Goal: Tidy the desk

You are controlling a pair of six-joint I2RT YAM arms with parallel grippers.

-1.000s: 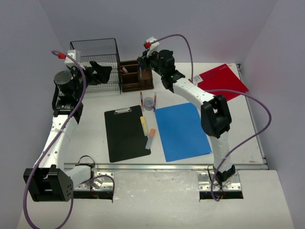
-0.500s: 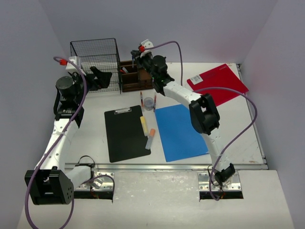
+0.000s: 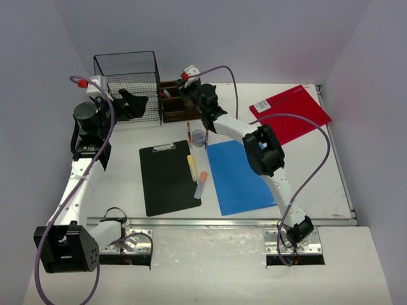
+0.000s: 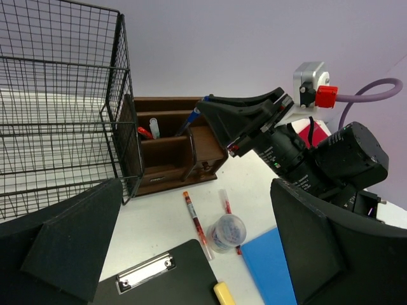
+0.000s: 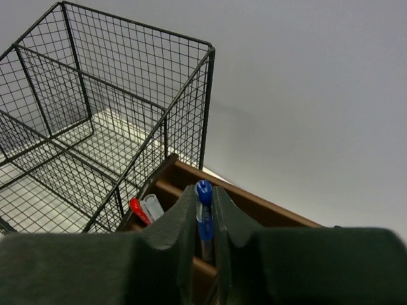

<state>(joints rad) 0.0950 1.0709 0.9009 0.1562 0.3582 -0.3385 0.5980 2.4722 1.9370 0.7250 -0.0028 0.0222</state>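
Note:
The white desk (image 3: 127, 171) carries a brown wooden organizer (image 3: 173, 105) at the back. My right gripper (image 3: 186, 89) hangs over the organizer (image 5: 254, 203), its fingers close on both sides of a blue pen (image 5: 204, 216) that stands upright in a compartment. In the left wrist view the same gripper (image 4: 219, 117) sits above the organizer (image 4: 165, 152). My left gripper (image 3: 137, 101) hovers wide open beside the wire basket, nothing between its fingers (image 4: 196, 190).
A black wire basket (image 3: 127, 79) stands left of the organizer. On the desk lie a black clipboard (image 3: 167, 178) with a yellow highlighter (image 3: 191, 166) and an orange-capped marker (image 3: 201, 184), a small clear cup (image 3: 199, 137) between two red pens (image 3: 189, 130), a blue folder (image 3: 241, 175) and a red folder (image 3: 292, 111).
The right arm has lowered over the organizer, with the blue pen between its fingers. The left arm shifted slightly and stays open.

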